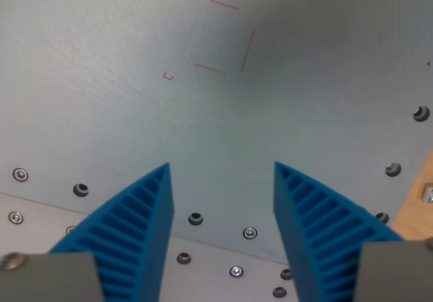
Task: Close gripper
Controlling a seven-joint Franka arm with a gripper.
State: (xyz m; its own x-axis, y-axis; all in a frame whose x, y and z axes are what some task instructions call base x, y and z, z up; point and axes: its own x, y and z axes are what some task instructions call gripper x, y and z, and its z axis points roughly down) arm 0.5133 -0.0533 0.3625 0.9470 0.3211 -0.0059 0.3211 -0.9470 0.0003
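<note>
- While the end effector (220, 170) is hanging over the surface (135, 78) with its two blue ribbed fingers (135, 227) spread wide, nothing is sitting between them, so the closing is looking like an empty one; the task's only thing is the end effector itself, filling the lower part of the wrist view.
- Nothing is blocking the gap: only bare grey panel and a few screws (249, 233) are showing through it, so a jam against an object is seeming unlikely.
- How high the fingertips are hovering above the panel is hard to tell from this single view; if they are riding very low, the soft tips could be dragging across the screw heads or the seam between panels as they are coming together.
- The fingers are flexible and finned, so a forceful close on nothing could be bending the tips against each other and leaving them slightly crossed rather than meeting squarely.
- The thin red marks (233, 38) farther up the surface are lying well apart from the fingers and are posing no risk.
- The wooden edge (416, 207) at the wrist view's right is also staying clear of the closing path.
</note>
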